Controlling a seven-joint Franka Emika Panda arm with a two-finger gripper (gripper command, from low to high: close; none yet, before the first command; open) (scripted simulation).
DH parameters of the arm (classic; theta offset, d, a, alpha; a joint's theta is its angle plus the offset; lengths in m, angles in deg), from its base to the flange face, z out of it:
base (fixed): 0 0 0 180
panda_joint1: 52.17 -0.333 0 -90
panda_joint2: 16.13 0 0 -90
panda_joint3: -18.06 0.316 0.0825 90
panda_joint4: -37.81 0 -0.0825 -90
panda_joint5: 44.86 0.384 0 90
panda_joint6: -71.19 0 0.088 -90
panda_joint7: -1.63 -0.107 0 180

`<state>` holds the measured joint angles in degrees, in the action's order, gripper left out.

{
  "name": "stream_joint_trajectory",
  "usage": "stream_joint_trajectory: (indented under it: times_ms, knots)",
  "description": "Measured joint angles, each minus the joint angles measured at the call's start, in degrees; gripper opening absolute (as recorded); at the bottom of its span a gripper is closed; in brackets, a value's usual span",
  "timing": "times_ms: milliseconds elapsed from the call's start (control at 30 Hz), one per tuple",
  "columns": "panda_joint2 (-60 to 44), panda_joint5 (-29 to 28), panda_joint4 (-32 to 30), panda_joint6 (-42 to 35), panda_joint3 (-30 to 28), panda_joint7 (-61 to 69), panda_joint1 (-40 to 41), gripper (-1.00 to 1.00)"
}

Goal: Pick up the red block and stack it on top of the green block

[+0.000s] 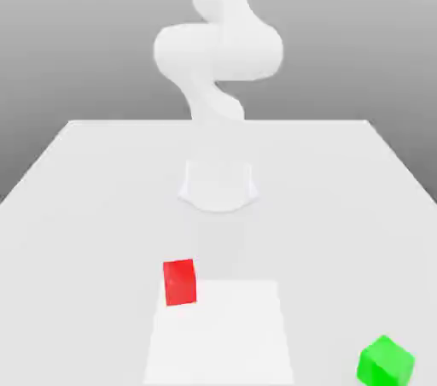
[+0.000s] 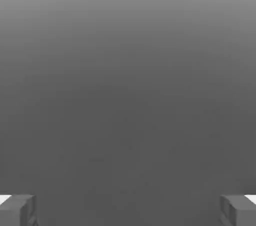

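Gripper (image 2: pixel 128 211), two-finger, dark grey tips in hand view, spread wide apart, nothing between them, no hold on anything. Next by size: big pale flat rectangular table (image 1: pixel 111 205), beyond the fingertips' reach, not touched by them. White jointed robot arm (image 1: pixel 219 51) carries the gripper, rising from a base on the table. Bright white flat rectangular patch (image 1: pixel 222 333) on the table, apart from gripper. Small plain matte bright-red cube (image 1: pixel 180 283), apart from gripper, ungripped, overlapping the patch's corner at the exterior view's left. Small plain matte bright-green cube (image 1: pixel 386 363), also apart from gripper, well off from red one, toward the exterior view's right, turned at an angle.
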<state>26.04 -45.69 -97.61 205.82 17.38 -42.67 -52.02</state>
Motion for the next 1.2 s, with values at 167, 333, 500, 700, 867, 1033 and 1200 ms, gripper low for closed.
stream_joint_trajectory:
  times_ms: [167, 333, 500, 700, 867, 1033, 1200]
  knots:
    - [-8.92, -1.72, -8.51, 6.79, -2.04, 3.84, 0.45, 0.00]
    - [-17.87, -2.96, -17.04, 13.56, -4.60, 8.10, 0.90, 0.00]
    - [-28.11, -3.32, -26.35, 21.16, -7.67, 13.62, 1.25, 0.00]
    - [-45.39, 3.44, -30.36, 34.52, -7.07, 22.12, 2.04, 0.00]
    - [-52.91, 6.68, -29.41, 40.91, -2.04, 24.58, 6.36, -1.00]
    - [-53.46, 6.69, -29.33, 41.33, -1.58, 24.57, 6.82, -1.00]
    - [-45.63, 2.47, -30.49, 34.68, -3.82, 21.51, 5.74, -1.00]
